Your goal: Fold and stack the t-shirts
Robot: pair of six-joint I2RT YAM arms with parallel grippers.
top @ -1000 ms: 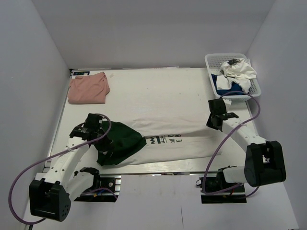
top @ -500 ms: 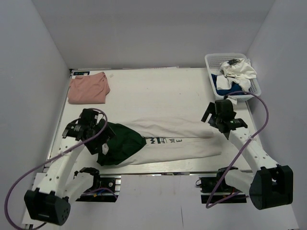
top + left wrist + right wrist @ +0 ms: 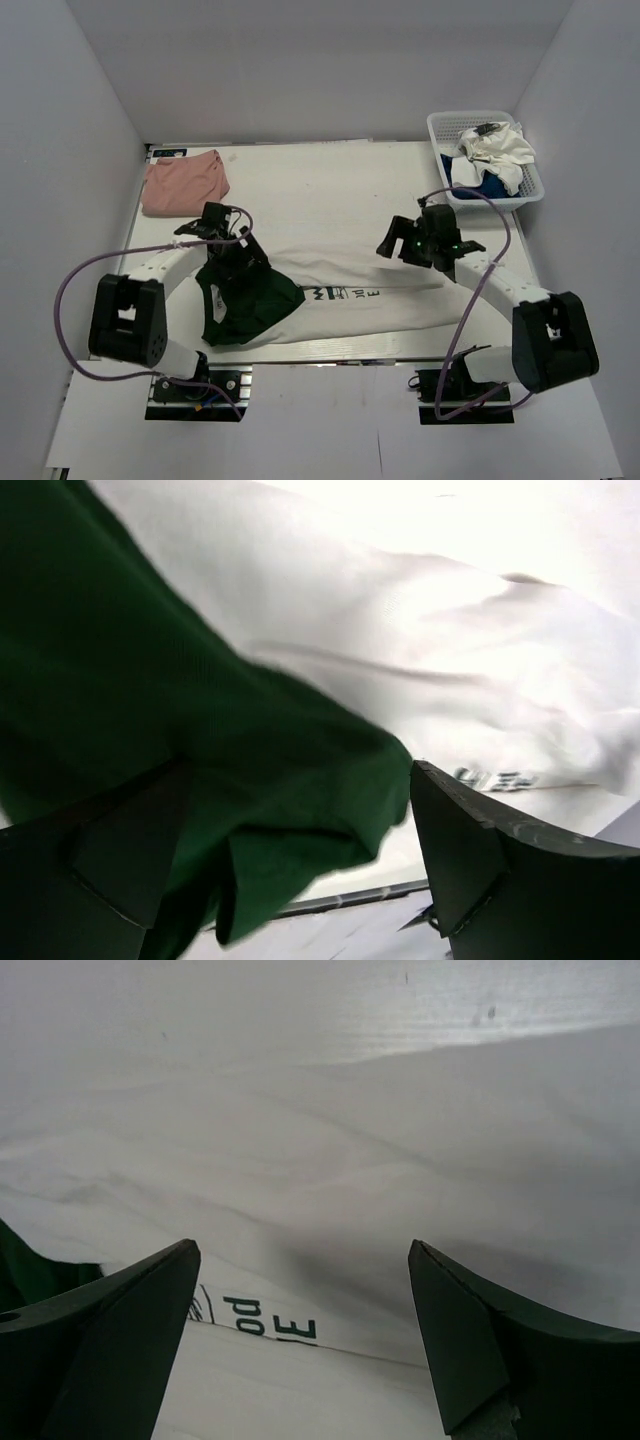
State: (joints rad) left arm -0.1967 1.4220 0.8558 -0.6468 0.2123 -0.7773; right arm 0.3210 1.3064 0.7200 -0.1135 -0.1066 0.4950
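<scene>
While both sets of jaws stand wide and empty, the left gripper [image 3: 236,252] hangs over the green sleeve [image 3: 255,305] of the white t-shirt [image 3: 360,272], the right gripper [image 3: 398,240] over its body, toward 6 o'clock on the table [image 3: 330,190].

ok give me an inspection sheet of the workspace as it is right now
surface: white table, no spills seen
job's things: white tee with dark green sleeves lying lengthwise across the near edge, partly folded; pink tee folded at the far left corner; blue tee and white tee bunched in the basket
clutter: small dark item on the basket pile, too small to identify
end effectors: left end effector open over the green sleeve; right end effector open over the white body; neither holds anything
cables: purple cables loop off both arms, clear of the cloth
surroundings: plain walls on three sides
</scene>
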